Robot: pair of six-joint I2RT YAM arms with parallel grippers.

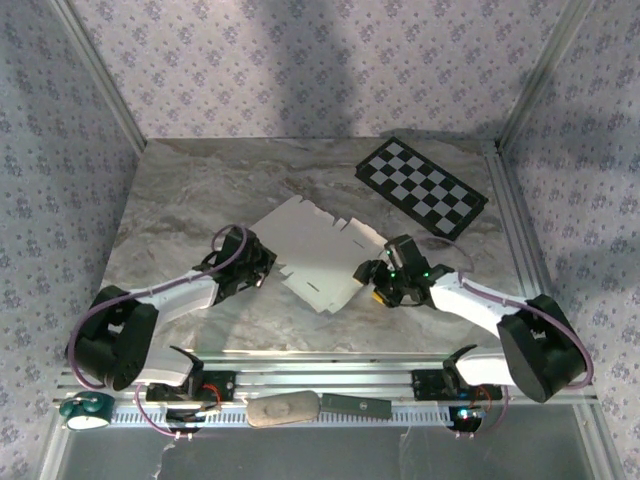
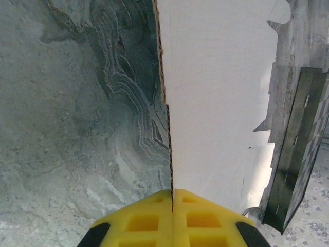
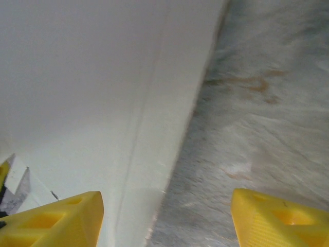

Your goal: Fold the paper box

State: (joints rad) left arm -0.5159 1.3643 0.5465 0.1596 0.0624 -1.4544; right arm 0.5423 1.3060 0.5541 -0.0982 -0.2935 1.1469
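Observation:
The paper box [image 1: 320, 255] is an unfolded card sheet with notched flaps, white side up, lying near the middle of the marble table. My left gripper [image 1: 262, 262] is at the sheet's left edge. In the left wrist view its yellow fingers [image 2: 172, 198] are shut on the corrugated edge of the paper box [image 2: 216, 103]. My right gripper [image 1: 375, 280] is at the sheet's right side. In the right wrist view it stands open [image 3: 167, 221], with the edge of the white paper box [image 3: 92, 92] running between its fingertips and bare table to the right.
A black-and-white checkerboard [image 1: 421, 186] lies at the back right, also seen as a dark board [image 2: 298, 154] beyond the sheet. Metal frame rails [image 1: 515, 230] bound the table's right side. A beige object [image 1: 281, 409] and a teal roll [image 1: 85, 408] sit on the near rail.

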